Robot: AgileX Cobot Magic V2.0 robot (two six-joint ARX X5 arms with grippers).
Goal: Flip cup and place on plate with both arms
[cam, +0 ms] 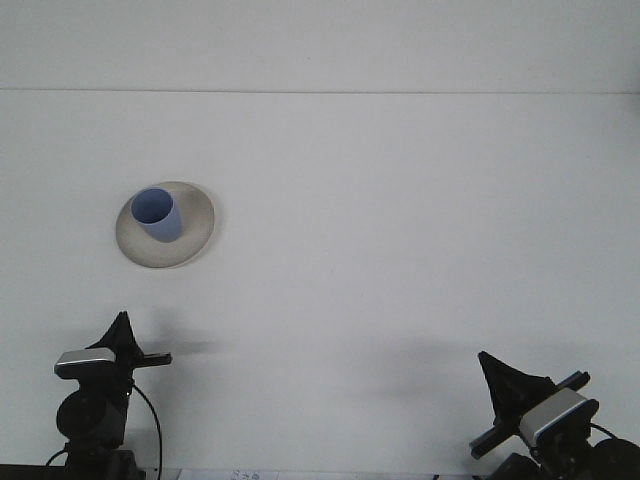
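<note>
Nearest the camera, the left gripper [122,325] sits at the bottom edge, below the plate [196,238] and well apart from it; how far its fingers are open cannot be told. The right gripper [488,366] sits low at the far right of the plate, its fingers likewise unreadable. Neither touches anything. Farther out on the white table [400,220], the blue cup [157,214] stands mouth-up on the plate.
</note>
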